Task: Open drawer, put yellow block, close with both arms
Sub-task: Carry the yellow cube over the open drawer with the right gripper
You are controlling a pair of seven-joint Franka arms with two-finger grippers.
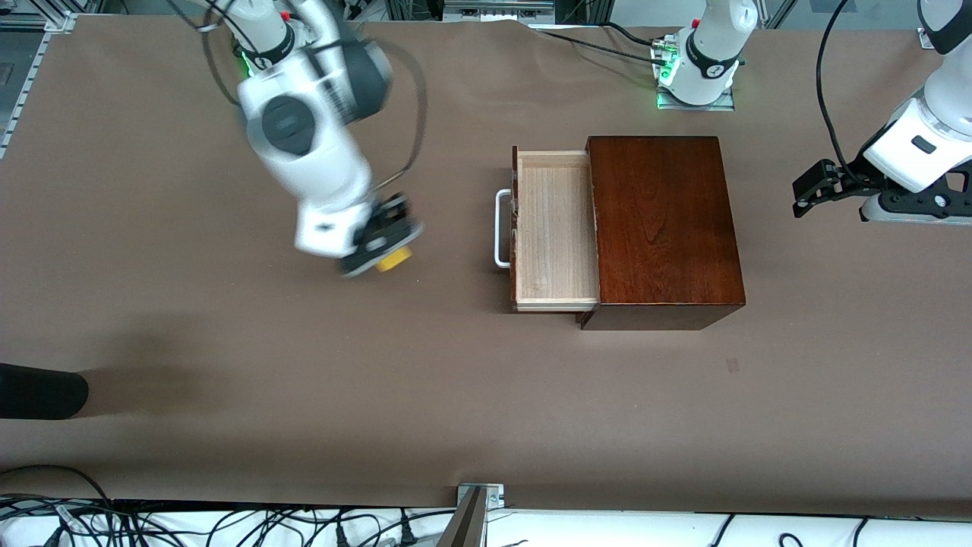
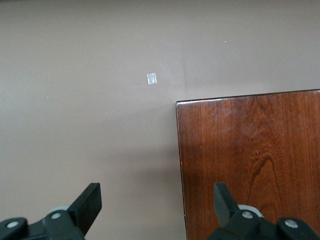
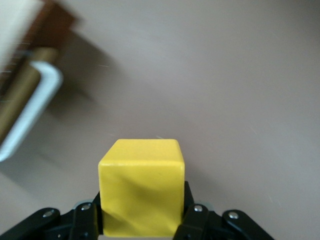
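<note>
My right gripper [image 1: 383, 243] is shut on the yellow block [image 1: 395, 260], a small bright cube, and holds it in the air over bare table between the right arm's end and the drawer. In the right wrist view the yellow block [image 3: 141, 187] sits between the black fingers [image 3: 192, 220], with the white bar handle [image 3: 30, 110] off to one side. The drawer [image 1: 554, 228] stands pulled out of the dark reddish-brown box [image 1: 664, 228], its pale inside bare, its handle [image 1: 501, 228] facing the right arm's end. My left gripper [image 1: 809, 194] waits open toward the left arm's end; the left wrist view shows that gripper [image 2: 157, 200] above the box's edge [image 2: 250, 165].
A black rounded object [image 1: 38, 391] pokes in at the right arm's end, near the front edge. A small tape mark [image 1: 732, 365] lies on the brown table cover nearer the front camera than the box. Cables [image 1: 228, 524] run along the front edge.
</note>
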